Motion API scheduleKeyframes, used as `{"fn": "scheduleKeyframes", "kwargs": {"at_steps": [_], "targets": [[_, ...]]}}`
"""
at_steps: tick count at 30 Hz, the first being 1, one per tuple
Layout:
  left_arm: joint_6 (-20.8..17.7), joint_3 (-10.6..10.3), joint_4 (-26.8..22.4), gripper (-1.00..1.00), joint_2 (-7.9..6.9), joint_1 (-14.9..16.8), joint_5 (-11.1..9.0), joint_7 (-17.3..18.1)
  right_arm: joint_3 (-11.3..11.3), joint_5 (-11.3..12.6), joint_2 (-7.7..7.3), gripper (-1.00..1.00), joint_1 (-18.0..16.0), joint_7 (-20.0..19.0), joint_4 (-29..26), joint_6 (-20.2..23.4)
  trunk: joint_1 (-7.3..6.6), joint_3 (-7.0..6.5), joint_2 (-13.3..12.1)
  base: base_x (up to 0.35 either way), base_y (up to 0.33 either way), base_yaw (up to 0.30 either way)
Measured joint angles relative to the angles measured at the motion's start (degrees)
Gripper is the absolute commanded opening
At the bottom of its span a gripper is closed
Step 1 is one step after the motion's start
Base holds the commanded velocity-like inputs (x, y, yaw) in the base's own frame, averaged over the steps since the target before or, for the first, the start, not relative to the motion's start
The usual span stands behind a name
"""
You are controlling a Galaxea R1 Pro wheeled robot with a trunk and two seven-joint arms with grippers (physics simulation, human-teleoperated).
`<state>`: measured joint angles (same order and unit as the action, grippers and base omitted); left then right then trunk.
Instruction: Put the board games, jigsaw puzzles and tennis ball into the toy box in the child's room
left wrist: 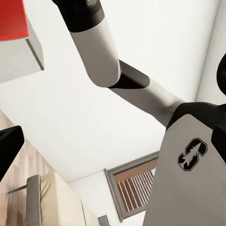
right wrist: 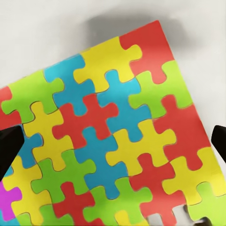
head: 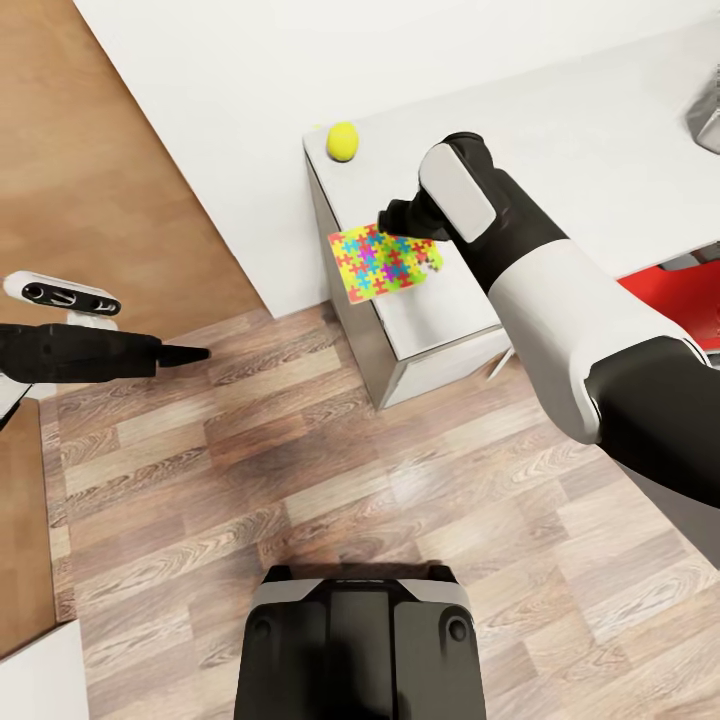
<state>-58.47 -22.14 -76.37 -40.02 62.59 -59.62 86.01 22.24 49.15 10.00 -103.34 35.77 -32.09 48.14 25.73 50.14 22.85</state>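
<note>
Right fingers point(right wrist: 113, 141) spread wide just above jigsaw puzzle point(head: 383, 261) on table point(head: 560, 150).

right gripper point(head: 392, 216) fingertips hidden behind own wrist in head view; in right wrist view only dark finger point(right wrist: 9, 148) edges at frame sides, jaw state unclear. jigsaw puzzle point(head: 383, 261) far corner covered by right arm; cut off by frame edges in wrist view point(right wrist: 113, 141). left gripper point(head: 185, 353) seen side-on, gap unreadable. grey object point(head: 706, 115) at table's point(head: 600, 150) far edge cropped, unidentifiable.
</note>
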Motion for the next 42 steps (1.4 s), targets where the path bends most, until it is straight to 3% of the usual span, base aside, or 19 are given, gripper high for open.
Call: {"fn": "scheduleKeyframes", "kwargs": {"at_steps": [9, 14, 42], "targets": [[-0.01, 0.00, 0.00, 1.00, 0.11, 0.00, 0.02, -0.01, -1.28, 0.70, 0.00, 1.00, -0.01, -0.21, 0.39, -0.22, 0.00, 0.00, 0.00, 0.000, -0.015, 0.000], [-0.03, 0.03, -0.02, 1.00, 0.10, 0.00, 0.00, -0.02, -2.26, -0.58, 0.00, 1.00, -0.04, -0.04, -0.11, 0.37, 0.02, 0.00, -0.03, 0.000, 0.000, 0.000], [-0.07, 0.09, -0.02, 1.00, 0.10, 0.00, -0.02, 0.06, -3.37, -0.63, 0.00, 1.00, -0.32, 0.24, -3.97, 0.67, 0.02, 0.01, -0.03, 0.000, 0.000, 0.000]]}}
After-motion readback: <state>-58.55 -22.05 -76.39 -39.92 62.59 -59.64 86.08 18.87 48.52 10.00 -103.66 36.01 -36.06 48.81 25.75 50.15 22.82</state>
